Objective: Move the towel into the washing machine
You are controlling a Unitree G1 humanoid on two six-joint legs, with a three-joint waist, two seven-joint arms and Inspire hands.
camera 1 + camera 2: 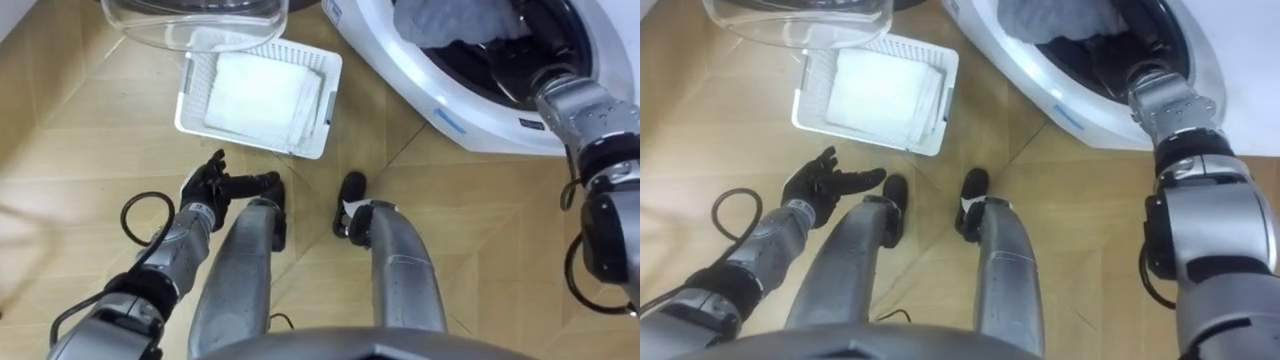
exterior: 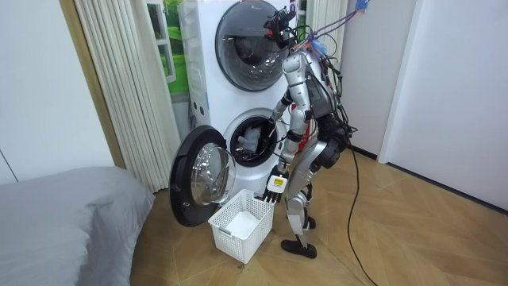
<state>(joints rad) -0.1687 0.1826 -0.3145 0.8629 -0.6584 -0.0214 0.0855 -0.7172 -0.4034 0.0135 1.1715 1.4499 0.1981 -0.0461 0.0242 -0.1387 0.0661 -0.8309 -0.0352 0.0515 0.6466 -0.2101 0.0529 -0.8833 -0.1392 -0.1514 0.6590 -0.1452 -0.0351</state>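
White basket empty, far left on floor [image 1: 80,150]; grey cloth [image 1: 455,20] in washing machine [image 1: 420,85] drum, far right. Left hand [image 1: 207,186] relaxed, empty. Right hand inside drum, can't tell. Towel's soft, light: likely pinch an edge.

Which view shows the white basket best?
The right eye view: it looks straight down into the basket, showing its empty white bottom. The left eye view is much the same. The room view shows it side-on on the floor by the open door, bottom partly visible.
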